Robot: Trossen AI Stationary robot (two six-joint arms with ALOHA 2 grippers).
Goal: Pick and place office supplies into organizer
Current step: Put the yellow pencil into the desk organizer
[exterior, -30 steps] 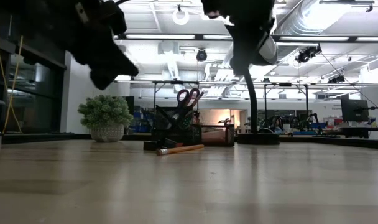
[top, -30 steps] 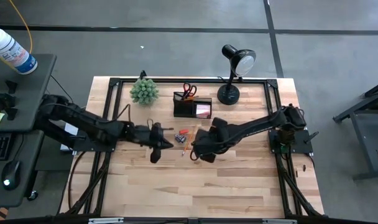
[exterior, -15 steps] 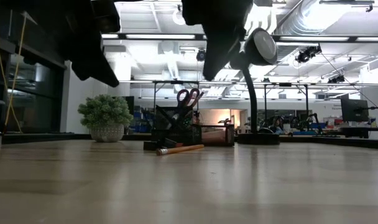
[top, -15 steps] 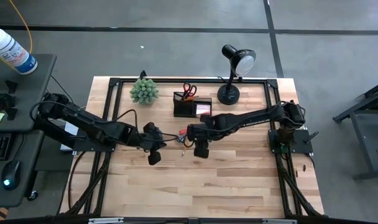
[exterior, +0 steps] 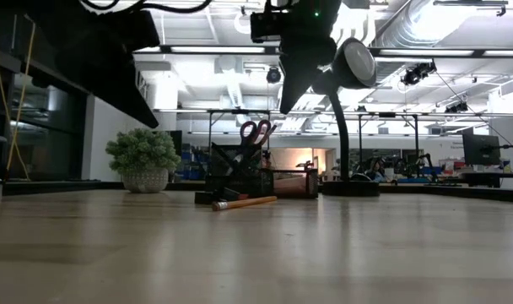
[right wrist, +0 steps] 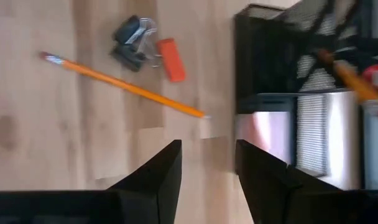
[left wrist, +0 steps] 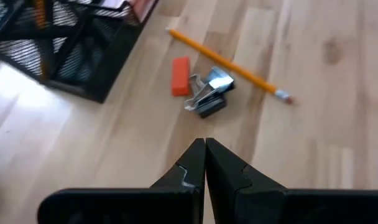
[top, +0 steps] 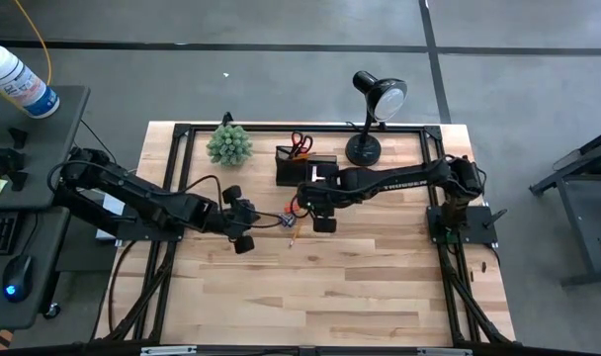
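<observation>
With the right gripper (right wrist: 207, 165) spread and empty above the pencil (right wrist: 124, 85) lying on the table just beside the organizer (right wrist: 301, 81), and the left gripper (left wrist: 205, 163) clenched nearby, it should straddle the shaft squarely before closing.

Light wooden bench (top: 320, 287) with black frame, standing on grey concrete floor (top: 281, 79) crossed by dark seams. Dark side desk (top: 34, 198) off bench's left edge: white bottle (top: 19, 81), keyboard, mouse (top: 17, 275). Black desk lamp (top: 372, 117) and green spiky plant (top: 229, 144) along bench's far edge. Low view: white ceiling, exposed ducts (exterior: 434, 25), strip lights.
</observation>
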